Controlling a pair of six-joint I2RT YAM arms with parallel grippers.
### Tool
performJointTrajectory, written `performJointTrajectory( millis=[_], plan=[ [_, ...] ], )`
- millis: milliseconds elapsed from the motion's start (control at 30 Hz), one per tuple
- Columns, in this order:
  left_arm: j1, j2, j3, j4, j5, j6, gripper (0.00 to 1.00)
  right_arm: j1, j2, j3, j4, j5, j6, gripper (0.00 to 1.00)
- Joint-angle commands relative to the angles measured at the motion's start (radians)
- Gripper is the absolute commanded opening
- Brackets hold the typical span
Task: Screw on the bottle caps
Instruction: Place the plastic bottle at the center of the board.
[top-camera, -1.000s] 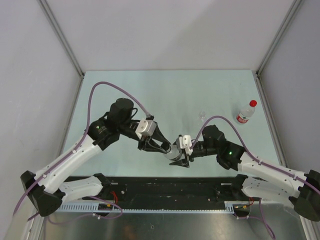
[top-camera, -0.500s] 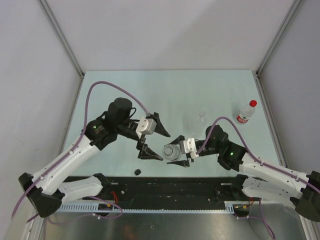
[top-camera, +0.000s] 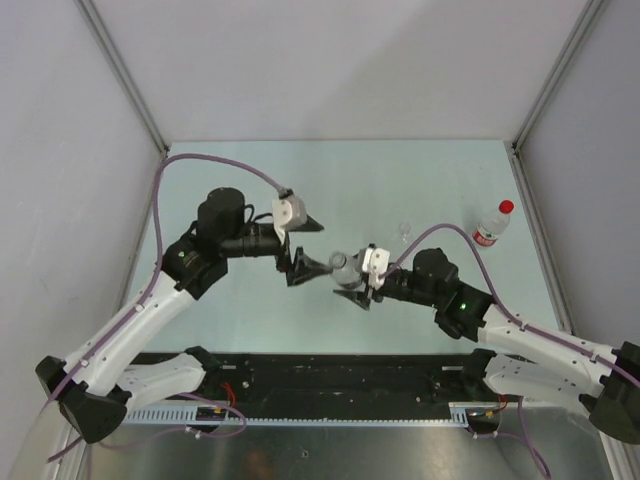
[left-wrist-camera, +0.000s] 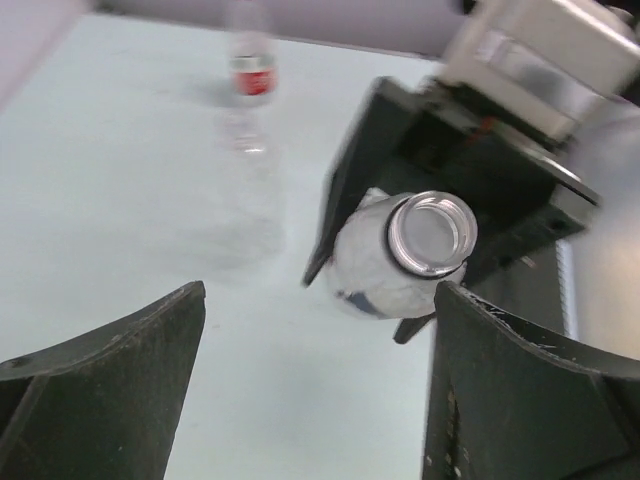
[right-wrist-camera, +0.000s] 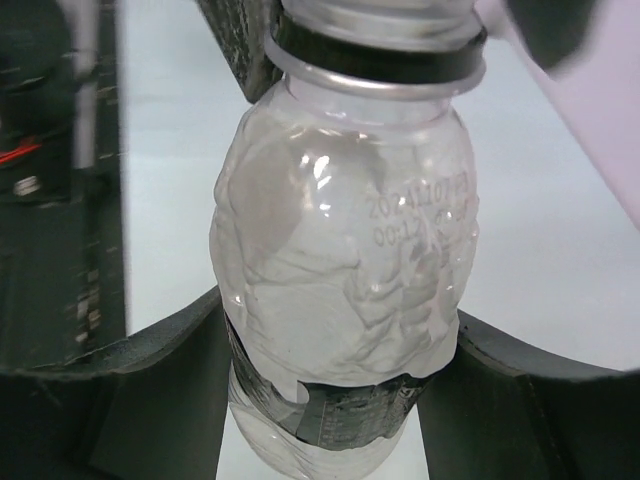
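Grip was on your right side: the right gripper (right-wrist-camera: 335, 378) had its fingers pressed against both sides of a clear bottle (right-wrist-camera: 345, 250), clamping its belly, with the bottle's uncapped mouth facing the left arm. Your left gripper (left-wrist-camera: 318, 288) stood spread wide just in front of that mouth, holding nothing. Farther back a small clear bottle (top-camera: 404, 232) stood alone on the table, and beyond it, near the far right edge, the labelled bottle (top-camera: 490, 228) wore its red cap (top-camera: 506, 207).
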Motion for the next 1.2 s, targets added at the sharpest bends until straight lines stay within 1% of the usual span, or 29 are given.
performJointTrajectory(
  millis=[0,67,133,233,367,433,500,600,767,867,1033,1167],
  plan=[
    [0.075,-0.027,-0.050,0.338,-0.530,-0.289,0.99,0.005,0.028,0.002,0.128,0.321,0.147,0.00],
    [0.079,-0.024,-0.065,0.433,-0.752,-0.366,0.99,0.006,0.072,-0.004,0.175,0.424,0.181,0.00],
    [0.081,-0.007,-0.060,0.499,-0.914,-0.421,0.99,0.015,0.136,-0.008,0.231,0.517,0.178,0.00],
    [0.081,0.052,-0.007,0.560,-1.065,-0.490,0.99,0.040,0.259,-0.009,0.339,0.595,0.139,0.00],
    [0.082,0.121,0.086,0.565,-1.264,-0.592,1.00,0.048,0.431,-0.009,0.522,0.577,0.167,0.00],
    [0.083,0.093,0.058,0.552,-1.324,-0.665,0.99,0.044,0.511,-0.009,0.607,0.567,0.190,0.01],
    [0.083,0.027,-0.031,0.549,-1.343,-0.746,0.99,0.039,0.586,-0.009,0.676,0.551,0.206,0.01],
    [0.082,-0.073,-0.185,0.537,-1.286,-0.804,0.99,0.027,0.696,-0.009,0.773,0.511,0.234,0.02],
    [0.077,-0.212,-0.351,0.463,-1.260,-0.891,1.00,0.021,0.867,-0.009,0.965,0.489,0.244,0.04],
    [0.079,-0.289,-0.447,0.447,-1.269,-0.937,1.00,0.024,0.935,-0.009,1.034,0.488,0.247,0.06],
    [0.078,-0.351,-0.496,0.400,-1.242,-0.967,0.99,0.027,1.008,-0.009,1.091,0.463,0.275,0.13],
    [0.079,-0.365,-0.513,0.342,-1.228,-0.978,0.99,0.029,1.054,-0.010,1.115,0.489,0.299,0.24]
  ],
)
